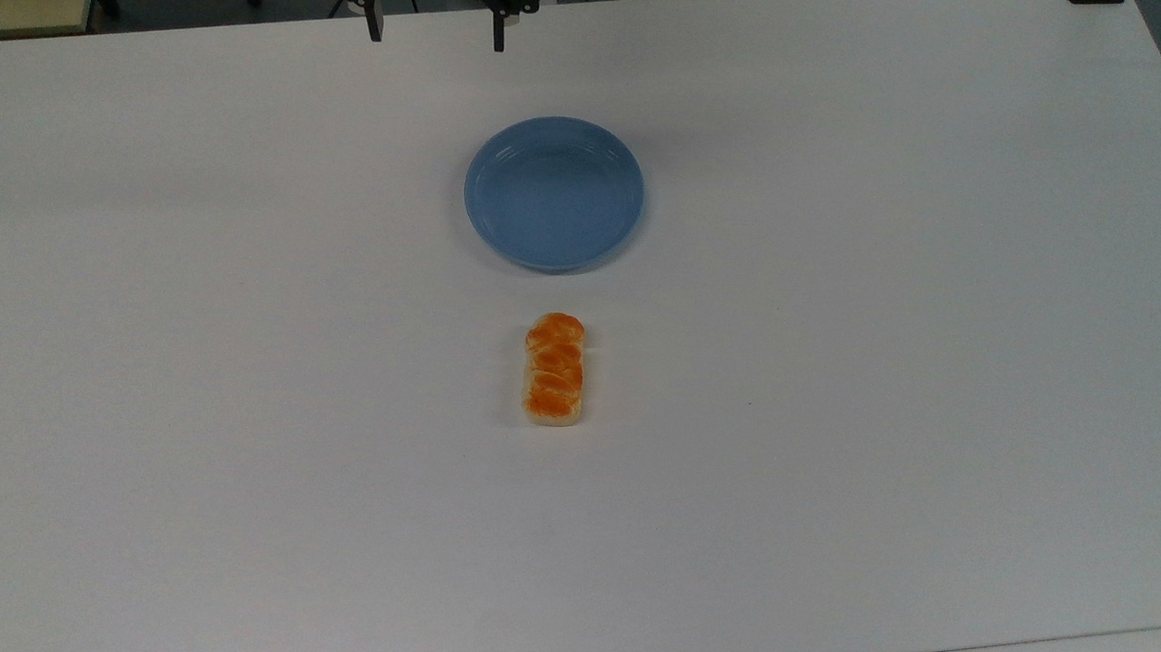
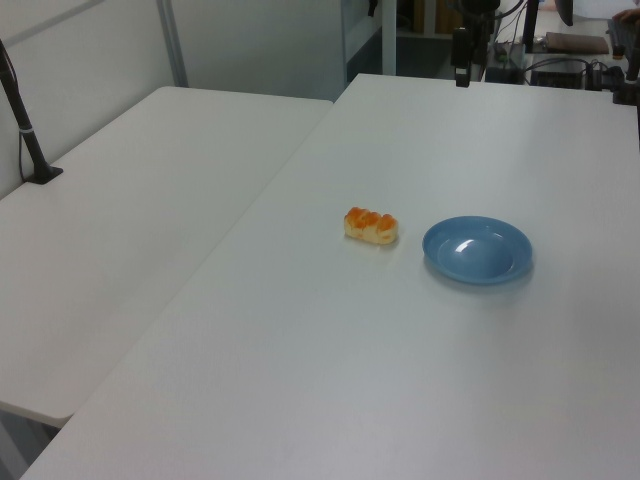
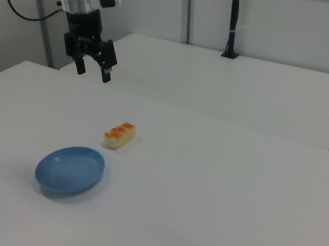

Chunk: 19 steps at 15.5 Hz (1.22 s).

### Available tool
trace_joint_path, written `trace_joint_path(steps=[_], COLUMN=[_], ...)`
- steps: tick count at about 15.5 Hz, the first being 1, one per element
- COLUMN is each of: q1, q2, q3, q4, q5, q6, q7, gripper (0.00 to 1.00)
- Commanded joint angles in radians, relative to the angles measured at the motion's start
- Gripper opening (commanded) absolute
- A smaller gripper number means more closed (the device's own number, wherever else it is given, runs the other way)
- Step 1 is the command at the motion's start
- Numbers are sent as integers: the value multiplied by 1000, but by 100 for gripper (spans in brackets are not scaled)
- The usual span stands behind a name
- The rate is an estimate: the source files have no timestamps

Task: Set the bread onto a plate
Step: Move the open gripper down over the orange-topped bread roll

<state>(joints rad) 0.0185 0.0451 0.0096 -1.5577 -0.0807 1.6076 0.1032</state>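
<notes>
The bread (image 1: 554,369) is lying flat on the white table (image 1: 934,350), near the empty blue plate (image 1: 554,193) but not touching it, just below it in the top view. The gripper (image 3: 93,69) is hanging above the table with fingers spread and nothing between them, well apart from both

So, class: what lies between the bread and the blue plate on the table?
Nothing. In the top view, only a bare strip of white table separates the bread from the plate.
</notes>
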Motion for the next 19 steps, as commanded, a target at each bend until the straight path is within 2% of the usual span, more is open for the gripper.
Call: trace_joint_path(steps=[1,12,16,19], q1=[-2,-2,1,8], q2=[-4,28,91,119], q3=[-7,-8,-8,-8], q4=[-13,-4,30,28], q5=[50,50,50,52], q6=[41,83,101,170], q7=[-84,-83,-73,-66], gripper=[100,100,100,100])
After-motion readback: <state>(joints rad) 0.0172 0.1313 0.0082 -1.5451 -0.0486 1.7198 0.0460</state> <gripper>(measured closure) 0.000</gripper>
